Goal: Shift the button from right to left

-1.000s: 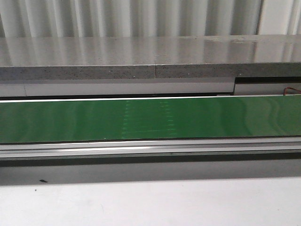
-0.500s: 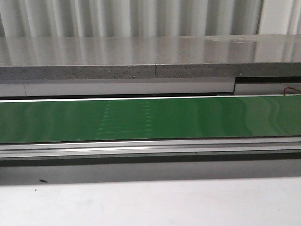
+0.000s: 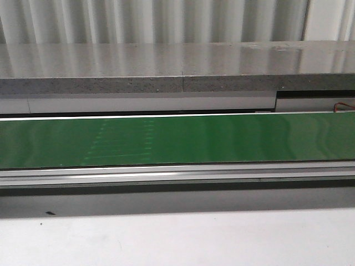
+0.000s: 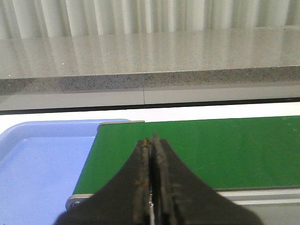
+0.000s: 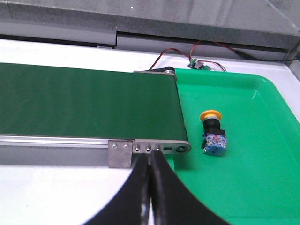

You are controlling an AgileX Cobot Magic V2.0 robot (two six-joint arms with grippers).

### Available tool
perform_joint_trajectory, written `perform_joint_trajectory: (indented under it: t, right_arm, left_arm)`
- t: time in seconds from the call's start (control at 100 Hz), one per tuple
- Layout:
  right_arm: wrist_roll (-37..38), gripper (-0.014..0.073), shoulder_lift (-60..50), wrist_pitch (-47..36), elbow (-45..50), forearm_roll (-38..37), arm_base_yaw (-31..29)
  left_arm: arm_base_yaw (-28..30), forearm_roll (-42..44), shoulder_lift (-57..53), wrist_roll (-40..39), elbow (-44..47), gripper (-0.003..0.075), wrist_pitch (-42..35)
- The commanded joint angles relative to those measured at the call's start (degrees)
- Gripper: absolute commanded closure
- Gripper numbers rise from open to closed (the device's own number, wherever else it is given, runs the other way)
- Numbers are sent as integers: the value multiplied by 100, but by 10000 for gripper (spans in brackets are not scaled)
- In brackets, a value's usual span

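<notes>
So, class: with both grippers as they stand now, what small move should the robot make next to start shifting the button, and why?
Probably open the right gripper and bring it over the button. Its fingers are closed and empty, short of the button, which lies untouched in the green tray beside the conveyor belt end.

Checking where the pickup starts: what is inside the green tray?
The button lies on its side in the green tray, yellow cap pointing away from the right gripper, beside the conveyor's end. The tray's near and right parts run out of frame.
</notes>
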Motion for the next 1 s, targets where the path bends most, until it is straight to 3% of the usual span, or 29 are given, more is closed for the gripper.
perform_joint_trajectory:
  t: [0.0,0.25,0.33,0.4,0.52,0.59,0.81,0.99]
  right_arm:
    - [22,660,587,200,-614,-116,-34]
    - [22,659,2018,886,-1620,-116,-27]
    - [22,620,2445,1059,-1869,-116,-27]
    - [22,517,2827,1124,-2041,-79,-27]
    - [38,243,3456,1230,-2273,56,-32]
    - [117,135,3840,1269,-2388,126,-37]
    - [396,126,5051,1282,-2733,135,-141]
    - [580,126,5810,1148,-3081,145,-914]
  left_arm:
    - [-9,-11,-190,-38,217,741,-442]
    - [-9,-11,-190,-38,217,741,-442]
    - [-9,-11,-190,-38,217,741,-442]
    - [-9,-11,-190,-38,217,741,-442]
    - [-9,-11,-190,-38,217,741,-442]
    - [-9,-11,-190,-38,217,741,-442]
    - [-9,-11,-190,-38,217,741,-442]
    - [-9,-11,-190,-38,217,741,-442]
